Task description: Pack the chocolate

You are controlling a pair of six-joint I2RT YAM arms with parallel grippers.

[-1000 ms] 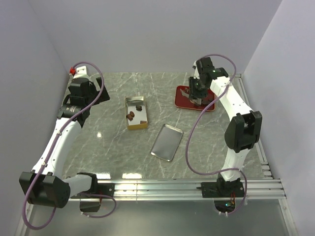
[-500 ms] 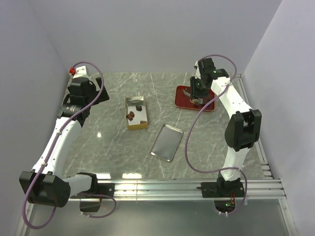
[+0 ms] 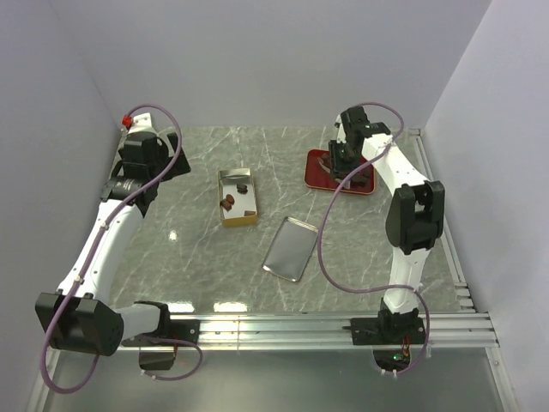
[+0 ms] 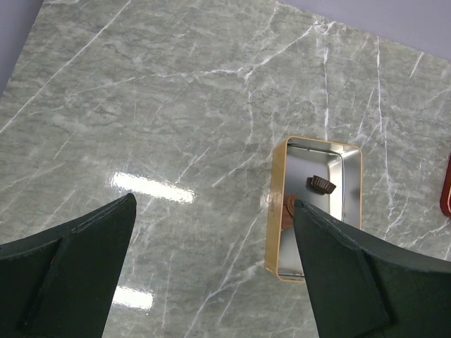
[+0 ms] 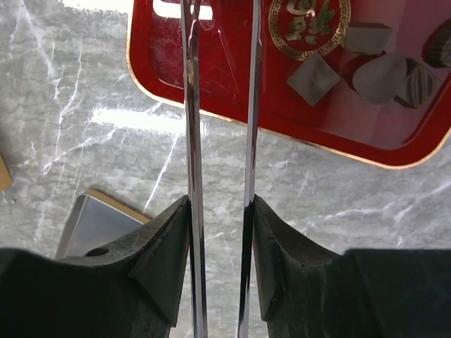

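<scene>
From above, shows the chocolate [image 3: 228, 202], brown lumps, inside the shiny gold rectangular tin [image 3: 240, 221] left of centre, well apart from the left gripper [image 3: 147, 161] near the far left corner. From the left wrist, looks past spread, released fingers [image 4: 70, 274] toward it. From the right wrist, finds the right gripper [image 5: 220, 211] clenched on thin steel tweezers [image 5: 190, 105] above the glossy red tray [image 5: 155, 56].

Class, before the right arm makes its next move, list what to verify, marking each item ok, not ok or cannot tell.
1. The right gripper shut on the tongs: ok.
2. Blades over the red tray: ok.
3. A piece between the tips: cannot tell, out of view.
4. Some chocolate on the tray: ok.
5. The gold tin open, floor space free: ok.
6. The left gripper open, empty: ok.
</scene>
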